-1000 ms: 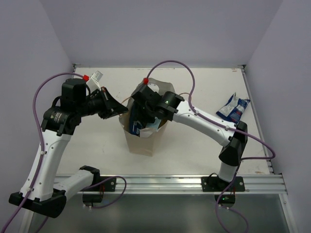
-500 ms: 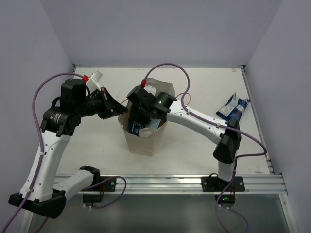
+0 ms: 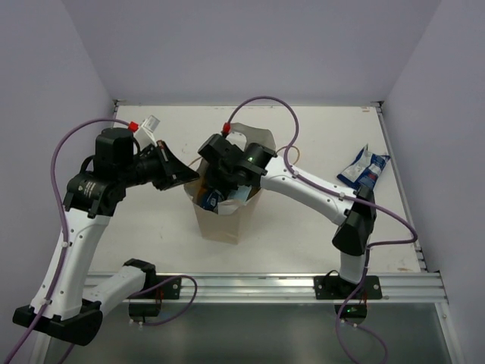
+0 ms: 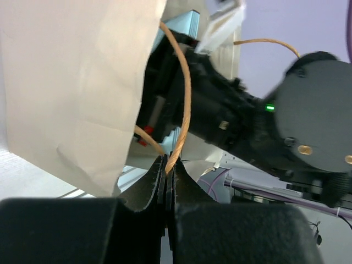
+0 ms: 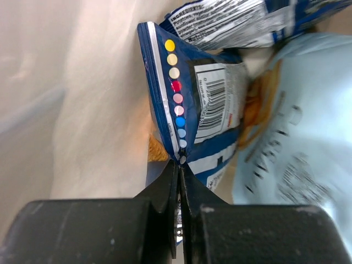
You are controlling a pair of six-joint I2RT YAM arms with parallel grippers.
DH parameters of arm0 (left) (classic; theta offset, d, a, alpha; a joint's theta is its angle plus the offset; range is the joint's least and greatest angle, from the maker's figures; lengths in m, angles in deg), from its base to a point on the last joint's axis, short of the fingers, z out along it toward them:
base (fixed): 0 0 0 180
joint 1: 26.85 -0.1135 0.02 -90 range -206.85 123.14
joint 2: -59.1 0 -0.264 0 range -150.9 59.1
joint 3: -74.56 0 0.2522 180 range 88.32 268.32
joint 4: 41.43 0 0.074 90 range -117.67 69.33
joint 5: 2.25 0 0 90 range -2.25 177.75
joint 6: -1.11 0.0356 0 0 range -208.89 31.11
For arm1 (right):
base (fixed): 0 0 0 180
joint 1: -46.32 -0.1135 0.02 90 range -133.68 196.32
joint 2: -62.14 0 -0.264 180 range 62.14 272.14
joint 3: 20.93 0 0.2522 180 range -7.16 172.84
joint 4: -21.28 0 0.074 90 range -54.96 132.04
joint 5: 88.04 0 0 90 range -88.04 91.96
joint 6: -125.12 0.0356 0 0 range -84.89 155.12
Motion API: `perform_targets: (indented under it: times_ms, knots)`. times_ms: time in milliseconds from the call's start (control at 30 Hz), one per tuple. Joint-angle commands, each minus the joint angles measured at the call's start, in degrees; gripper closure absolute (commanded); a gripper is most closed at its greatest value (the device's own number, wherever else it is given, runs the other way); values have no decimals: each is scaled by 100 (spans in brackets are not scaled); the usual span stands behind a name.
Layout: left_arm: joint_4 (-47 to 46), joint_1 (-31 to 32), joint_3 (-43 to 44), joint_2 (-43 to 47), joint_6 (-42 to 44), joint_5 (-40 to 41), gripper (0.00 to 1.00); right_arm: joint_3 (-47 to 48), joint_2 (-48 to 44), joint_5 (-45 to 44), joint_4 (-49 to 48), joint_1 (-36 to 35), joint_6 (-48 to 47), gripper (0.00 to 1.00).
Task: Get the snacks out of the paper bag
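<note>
Pale walls enclosed a white table on which a tan paper bag stood upright near the middle, mouth upward. The left pincer was fully closed on the bag's thin cord handle, which looped up from between the black fingertips. This hold probably served to steady the light bag and keep its mouth open while the other arm worked inside.

The right pincer reached down into the bag, jaws pressed together on the lower corner of a dark blue packet, gripping its flat sealed edge beside a column of coloured dots. That seam was likely chosen because it offered a thin, firm tab, where the puffed body would slip or crush.

Beside this packet, touching it, lay a light blue chip bag printed with golden chips, and a second dark blue and white packet rested above both; all three were inside the bag.

One further blue and white packet lay on the table well apart to the right, so the emptying appeared begun but far from complete.

Materials contrasted plainly: the bag's kraft paper was matte, stiff and creased; the packets were glossy, crinkled foil, likely to yield and rustle under pressure; the handle was a thin twisted cord.
</note>
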Motion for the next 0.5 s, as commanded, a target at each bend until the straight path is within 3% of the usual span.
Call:
perform_targets:
  times_ms: [0,200,467]
  knots:
    - [-150,-37,-94,88,-81,-58,100,397,-719,-600,284,7,-67,100]
    - [-256,-37,-366,176,-81,-22,100,783,-1466,-750,443,16,-409,100]
    - [-353,-37,-516,176,-81,-5,100,2365,-1633,-1083,768,86,-1068,100]
